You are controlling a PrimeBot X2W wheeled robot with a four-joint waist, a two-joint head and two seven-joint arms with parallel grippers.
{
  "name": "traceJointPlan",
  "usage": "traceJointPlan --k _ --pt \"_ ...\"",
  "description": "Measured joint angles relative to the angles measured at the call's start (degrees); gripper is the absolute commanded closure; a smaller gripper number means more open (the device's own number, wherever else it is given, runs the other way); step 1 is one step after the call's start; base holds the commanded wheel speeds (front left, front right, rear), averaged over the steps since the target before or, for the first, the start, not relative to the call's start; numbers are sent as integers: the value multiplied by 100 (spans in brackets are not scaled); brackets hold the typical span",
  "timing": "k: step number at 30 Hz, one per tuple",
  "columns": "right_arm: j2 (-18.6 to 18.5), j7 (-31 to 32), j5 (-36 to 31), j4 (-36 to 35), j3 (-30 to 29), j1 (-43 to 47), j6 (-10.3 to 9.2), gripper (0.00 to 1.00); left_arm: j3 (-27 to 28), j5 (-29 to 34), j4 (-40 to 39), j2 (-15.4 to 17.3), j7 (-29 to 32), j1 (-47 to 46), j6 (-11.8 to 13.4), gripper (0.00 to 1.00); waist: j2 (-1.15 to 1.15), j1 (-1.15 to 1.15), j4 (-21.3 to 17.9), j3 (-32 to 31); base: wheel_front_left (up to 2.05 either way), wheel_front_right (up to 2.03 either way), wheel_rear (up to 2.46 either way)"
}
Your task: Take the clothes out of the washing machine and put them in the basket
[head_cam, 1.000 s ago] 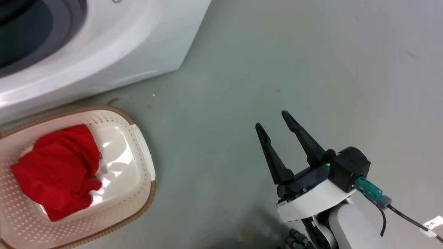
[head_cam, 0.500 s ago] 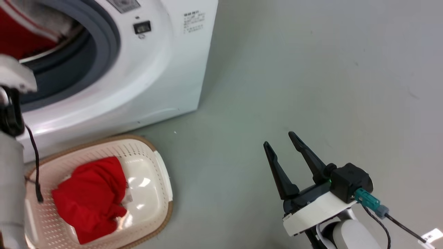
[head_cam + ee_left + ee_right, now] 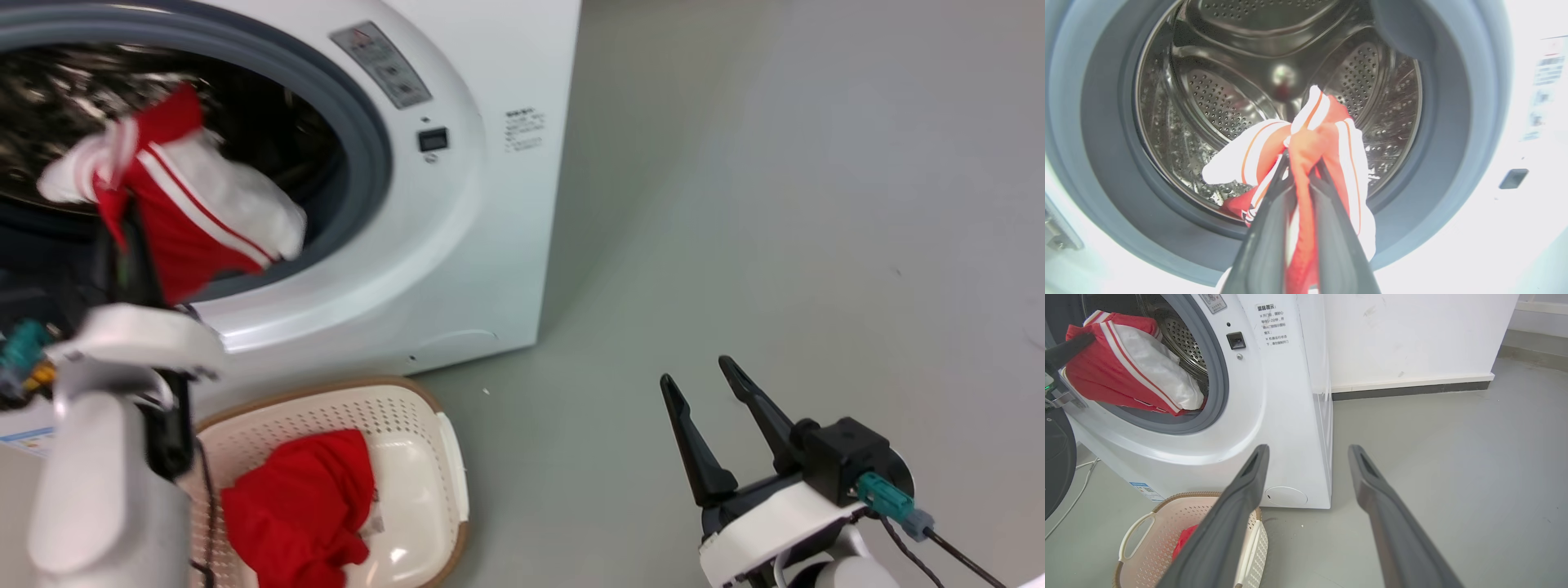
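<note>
My left pincer is clamped on the striped garment - red with white stripes and white trim - with a bunched fold of it pinched between both fingers. I hold it at the mouth of the washing machine, inside the ring of the grey gasket, and the perforated steel drum shows behind it. The cloth spills out on both sides of my fingers and hangs down below them. In the right wrist view its lower edge lies over the bottom lip of the gasket, but I cannot tell whether it touches there.

My right pincer is spread wide with nothing between its fingers. It hovers over the grey floor, to the right of the machine and well apart from the laundry.

The basket stands on the floor just in front of the machine, below the porthole. The plain red garment lies crumpled inside it, toward my left side of the basket, and the pale bottom on the other side is bare and shiny. My left forearm crosses in front of the basket's left part in the head view.
</note>
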Motion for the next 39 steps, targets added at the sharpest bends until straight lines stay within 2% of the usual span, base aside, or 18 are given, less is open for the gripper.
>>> traceJointPlan --k 9,16,25,31,39 --pt "0 234 -101 -168 -282 366 0 0 -93 118 -1279 -561 -8 1132 -65 100 0 0 482 -566 0 0 0" --pt "-2 374 -178 -346 -374 506 0 0 -354 229 -2306 -691 158 1706 -65 100 0 0 852 -763 0 0 0" --pt "-1 448 -235 -504 -404 505 0 0 -795 250 -3640 -890 584 2620 -19 100 0 2 974 -578 0 0 0" --pt "-1 470 -275 -557 -353 440 0 0 -943 133 -3335 -998 677 3059 43 100 0 2 975 -361 0 0 0" --pt "-2 502 -300 -606 -305 294 0 0 -1183 -33 -2082 -1071 426 3120 -16 100 0 2 916 63 0 0 0"
